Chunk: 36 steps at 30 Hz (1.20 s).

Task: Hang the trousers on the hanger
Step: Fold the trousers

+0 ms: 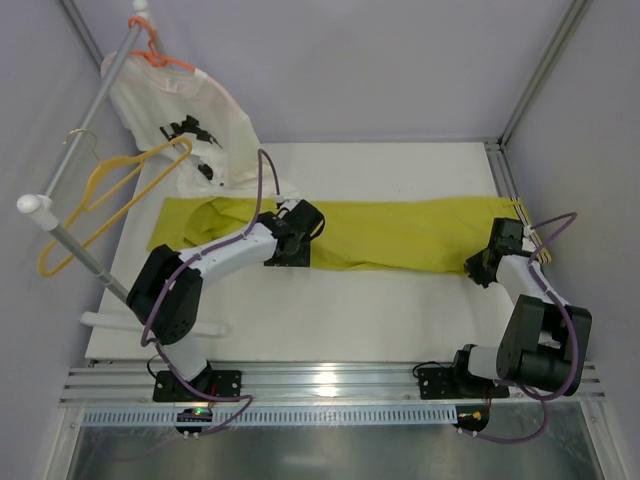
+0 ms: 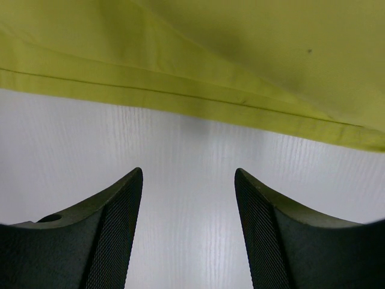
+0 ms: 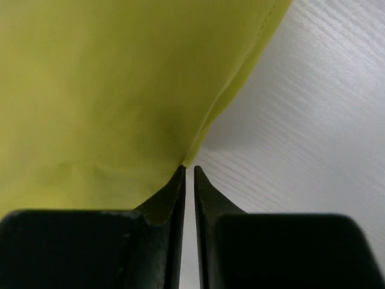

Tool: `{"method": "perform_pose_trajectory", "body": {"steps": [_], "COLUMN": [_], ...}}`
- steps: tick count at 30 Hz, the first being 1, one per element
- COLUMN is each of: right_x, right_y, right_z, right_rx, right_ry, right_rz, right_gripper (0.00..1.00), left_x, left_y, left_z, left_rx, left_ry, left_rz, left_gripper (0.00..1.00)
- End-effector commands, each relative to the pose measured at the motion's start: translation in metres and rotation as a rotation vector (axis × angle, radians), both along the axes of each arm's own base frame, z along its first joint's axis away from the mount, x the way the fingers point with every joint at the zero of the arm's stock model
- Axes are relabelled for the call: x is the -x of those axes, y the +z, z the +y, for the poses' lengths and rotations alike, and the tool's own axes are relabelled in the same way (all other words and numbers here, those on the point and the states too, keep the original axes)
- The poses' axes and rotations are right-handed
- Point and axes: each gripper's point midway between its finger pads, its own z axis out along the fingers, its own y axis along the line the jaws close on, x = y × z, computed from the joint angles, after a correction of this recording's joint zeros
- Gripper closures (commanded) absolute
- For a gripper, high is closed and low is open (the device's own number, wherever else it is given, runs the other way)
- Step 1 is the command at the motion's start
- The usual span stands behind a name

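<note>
Our left hand (image 2: 188,174) gapes wide, holding nothing, above the counter (image 2: 72,138), trousers (image 2: 271,48) just ahead; our right hand (image 3: 189,168) is nearly shut but empty, their edge at its fingertips

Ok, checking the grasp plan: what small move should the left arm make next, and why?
Probably ease the left hand forward and close on the trousers' hem: it stands open over the table, hem just beyond its fingertips, while the right hand looks empty beside the cloth's edge.

White table (image 1: 350,310), trousers (image 1: 400,235) lying flat
</note>
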Motion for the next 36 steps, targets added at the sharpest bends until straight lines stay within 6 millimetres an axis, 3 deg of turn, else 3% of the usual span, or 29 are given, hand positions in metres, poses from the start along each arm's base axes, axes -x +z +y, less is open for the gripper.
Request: {"method": "perform_pose_trajectory", "body": {"steps": [1,2,8,12,15,17,19,22,27,28,29,36], "right_x": [-0.019,-0.015,-0.004,-0.008,-0.024,-0.03,-0.032,-0.035,-0.039,-0.042,-0.051,-0.062], "right_y": [0.018,0.018,0.032,0.05,0.068,0.076,0.085,0.089,0.077,0.073,0.076,0.043], "right_z": [-0.026,-0.03,-0.054,-0.06,-0.034,-0.006,0.02,0.052,0.088,0.09,0.105,0.126], "right_rx": [0.111,0.134,0.236,0.237,0.134,0.06,0.018,-0.046,-0.105,-0.109,-0.115,-0.099], "right_ry": [-0.041,-0.05,-0.076,-0.066,0.029,0.064,0.108,0.135,0.143,0.146,0.191,0.21], "right_rz": [-0.024,0.001,0.062,0.032,-0.069,-0.107,-0.149,-0.205,-0.256,-0.268,-0.314,-0.206], "right_gripper": [0.92,0.96,0.96,0.96,0.94,0.68,0.52,0.43,0.38,0.38,0.37,0.38], "left_x": [-0.018,-0.02,-0.027,-0.027,-0.029,-0.027,-0.025,-0.029,-0.044,-0.046,-0.051,-0.069], "left_y": [0.008,0.006,0.01,0.028,0.028,0.023,0.017,0.019,0.037,0.039,0.04,0.059], "left_z": [-0.012,-0.002,0.058,0.106,0.128,0.141,0.162,0.2,0.242,0.245,0.248,0.251], "left_rx": [0.071,0.034,-0.074,-0.248,-0.246,-0.223,-0.237,-0.348,-0.472,-0.483,-0.495,-0.535], "left_ry": [0.021,0.046,0.202,0.263,0.322,0.363,0.413,0.494,0.595,0.596,0.598,0.595], "left_rz": [-0.032,-0.013,-0.027,-0.053,-0.029,-0.008,0.025,0.064,0.07,0.066,0.066,0.03], "left_gripper": [0.37,0.37,0.39,0.38,0.38,0.38,0.38,0.39,0.41,0.41,0.41,0.42]}}
